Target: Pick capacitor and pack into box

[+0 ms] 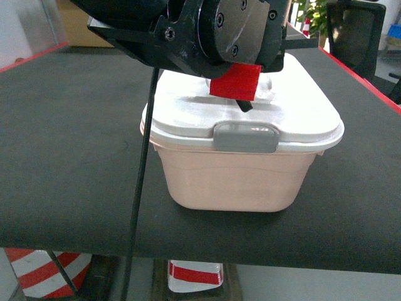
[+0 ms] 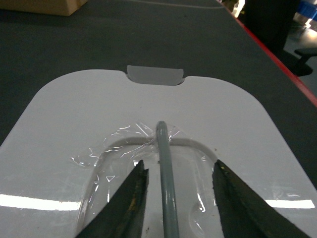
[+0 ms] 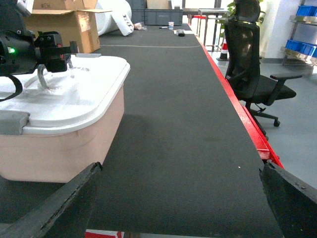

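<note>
The pale pink box (image 1: 235, 179) stands on the black table with its white lid (image 1: 188, 116) on and a grey latch (image 1: 245, 137) facing me. My left gripper (image 1: 245, 105) hangs over the lid's middle. In the left wrist view the left gripper (image 2: 179, 167) is open, its dark fingers (image 2: 132, 198) on either side of the raised grey handle (image 2: 165, 178) without touching it. The right gripper (image 3: 181, 171) is open wide over bare table to the right of the box (image 3: 64, 144). The capacitor is out of view.
A black cable (image 1: 141, 182) hangs in front of the box's left side. The table's red edge (image 3: 245, 124) runs along the right, with an office chair (image 3: 252, 64) beyond it. A cardboard carton (image 3: 67, 25) sits at the far left, blue bins (image 3: 302, 10) far right.
</note>
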Available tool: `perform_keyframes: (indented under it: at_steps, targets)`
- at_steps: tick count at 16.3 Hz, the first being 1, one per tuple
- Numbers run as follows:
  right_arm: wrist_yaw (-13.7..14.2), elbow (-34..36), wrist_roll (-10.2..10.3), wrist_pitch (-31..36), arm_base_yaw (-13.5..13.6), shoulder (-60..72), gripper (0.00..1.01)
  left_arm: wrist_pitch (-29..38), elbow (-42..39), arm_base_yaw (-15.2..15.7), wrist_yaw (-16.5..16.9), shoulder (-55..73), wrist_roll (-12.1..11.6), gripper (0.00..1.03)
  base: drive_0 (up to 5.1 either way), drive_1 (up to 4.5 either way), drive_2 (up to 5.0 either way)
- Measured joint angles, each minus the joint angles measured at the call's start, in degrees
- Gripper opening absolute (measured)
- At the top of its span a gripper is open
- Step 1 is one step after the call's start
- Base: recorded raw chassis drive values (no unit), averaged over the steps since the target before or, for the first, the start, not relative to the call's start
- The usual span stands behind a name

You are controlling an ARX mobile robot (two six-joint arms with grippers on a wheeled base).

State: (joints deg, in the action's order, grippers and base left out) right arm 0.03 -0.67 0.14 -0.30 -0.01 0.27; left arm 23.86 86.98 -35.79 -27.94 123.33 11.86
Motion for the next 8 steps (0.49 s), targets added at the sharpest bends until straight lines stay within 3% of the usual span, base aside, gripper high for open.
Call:
perform_keyframes:
  at_steps: [3, 5, 8]
  targets:
    - [0.0, 0.0, 0.0, 0.0, 0.0, 0.0, 0.98, 10.8, -6.8, 0.7, 5.8, -4.8, -0.3, 0.7, 0.0, 0.0, 0.0]
    - [0.0, 0.0, 0.0, 0.0, 0.0, 0.0, 0.98, 21.2, -16.2, 2.3, 6.5, -15.0, -2.4, 0.97, 0.0, 0.0, 0.0]
    - [0.0, 0.0, 0.0, 0.0, 0.0, 0.0, 0.98, 35.2, -37.6, 8.6, 8.5, -32.8, -8.2, 0.98, 0.0, 0.0, 0.0]
